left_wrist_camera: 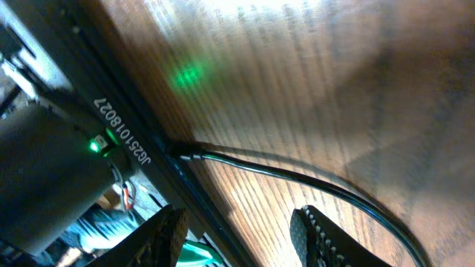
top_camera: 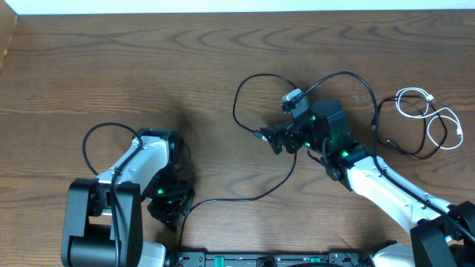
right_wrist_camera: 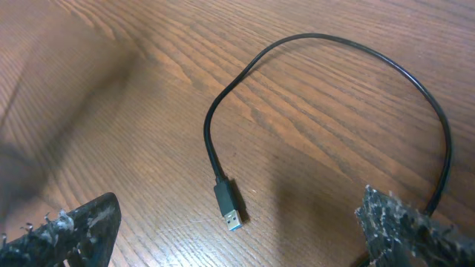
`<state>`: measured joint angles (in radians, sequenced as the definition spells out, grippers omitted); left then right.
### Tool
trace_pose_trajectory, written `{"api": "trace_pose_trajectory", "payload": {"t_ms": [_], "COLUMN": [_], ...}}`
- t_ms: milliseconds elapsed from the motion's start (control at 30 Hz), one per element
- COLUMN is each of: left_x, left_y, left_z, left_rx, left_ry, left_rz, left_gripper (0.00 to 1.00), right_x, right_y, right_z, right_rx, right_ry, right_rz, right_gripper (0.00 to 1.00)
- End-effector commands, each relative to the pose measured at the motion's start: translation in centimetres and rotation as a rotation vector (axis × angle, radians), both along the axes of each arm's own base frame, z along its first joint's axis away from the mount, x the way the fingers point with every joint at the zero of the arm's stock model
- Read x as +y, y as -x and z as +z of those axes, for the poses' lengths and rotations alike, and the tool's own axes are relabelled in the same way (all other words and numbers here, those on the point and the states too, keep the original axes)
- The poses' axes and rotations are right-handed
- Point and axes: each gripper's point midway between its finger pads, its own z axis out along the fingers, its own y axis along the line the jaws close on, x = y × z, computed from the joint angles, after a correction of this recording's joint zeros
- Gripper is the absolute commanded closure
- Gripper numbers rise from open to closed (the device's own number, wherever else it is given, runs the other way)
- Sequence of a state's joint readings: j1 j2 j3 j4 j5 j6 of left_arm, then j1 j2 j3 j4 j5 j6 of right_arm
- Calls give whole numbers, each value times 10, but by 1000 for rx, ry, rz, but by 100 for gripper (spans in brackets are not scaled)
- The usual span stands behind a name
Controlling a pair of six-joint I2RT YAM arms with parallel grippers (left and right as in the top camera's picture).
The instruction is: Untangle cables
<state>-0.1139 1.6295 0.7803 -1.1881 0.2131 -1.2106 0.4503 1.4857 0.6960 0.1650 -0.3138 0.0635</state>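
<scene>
Several cables lie on the wooden table. A black cable (top_camera: 236, 104) loops in the middle, and its USB plug (right_wrist_camera: 230, 206) lies flat between the fingers of my right gripper (right_wrist_camera: 241, 237), which is wide open and touches nothing. That gripper (top_camera: 271, 139) hovers just right of the plug. The same black cable (top_camera: 252, 197) runs on from the centre toward my left gripper (top_camera: 169, 208). In the left wrist view this cable (left_wrist_camera: 297, 174) lies beyond the left gripper (left_wrist_camera: 237, 226), whose jaws are open with nothing between them. At the far right, a white cable (top_camera: 415, 104) overlaps another black cable (top_camera: 430, 152).
A thicker black wire (top_camera: 85, 144) arcs from the left arm's base at the lower left. The arm bases and a black rail (top_camera: 260, 259) line the table's front edge. The black rail shows close by the left fingers.
</scene>
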Motion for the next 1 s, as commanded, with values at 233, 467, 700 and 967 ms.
{"api": "trace_pose_trajectory", "payload": {"t_ms": [233, 467, 700, 967], "left_x": [-12, -17, -19, -36], "left_y": [-17, -23, -27, -31], "left_z": [-20, -24, -25, -23], "left_rx": [-74, -106, -121, -116], "left_ry": [-30, -25, -13, 67], "left_rz": [192, 198, 202, 260], "left_gripper": [45, 43, 65, 92], "right_x": [2, 2, 2, 2], "right_y": [2, 2, 2, 2], "right_z": [-4, -4, -4, -4], "right_rx": [0, 0, 0, 0], "right_ry": [16, 16, 16, 16], "right_rz": [10, 10, 10, 10], "right_gripper": [1, 1, 1, 1]}}
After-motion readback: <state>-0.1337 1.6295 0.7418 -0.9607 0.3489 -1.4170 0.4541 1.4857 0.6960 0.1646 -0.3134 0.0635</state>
